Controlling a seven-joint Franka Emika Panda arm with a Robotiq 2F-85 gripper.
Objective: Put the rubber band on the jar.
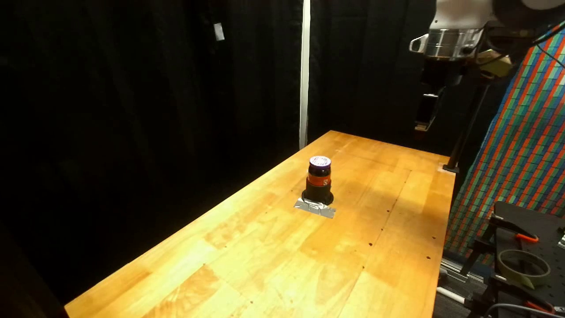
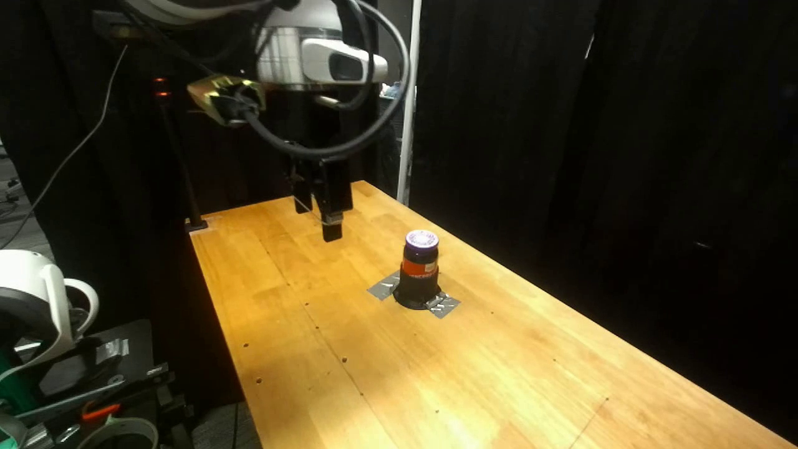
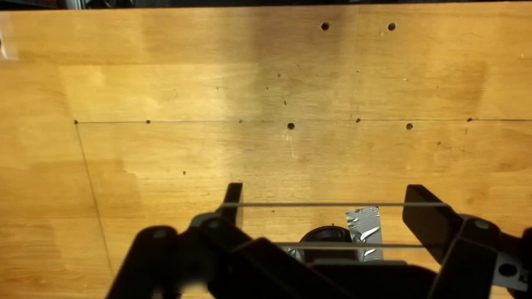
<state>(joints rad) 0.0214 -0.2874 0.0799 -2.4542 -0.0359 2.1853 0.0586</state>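
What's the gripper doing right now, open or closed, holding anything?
Gripper: open, nothing clamped; the rubber band is stretched around its spread fingers.

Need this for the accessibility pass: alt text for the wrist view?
A rubber band is stretched in two strands between the spread fingers of the open tool, above a wooden table dotted with dark holes. At the bottom, partly hidden by the tool, is a black rounded base with silver tape at its sides.
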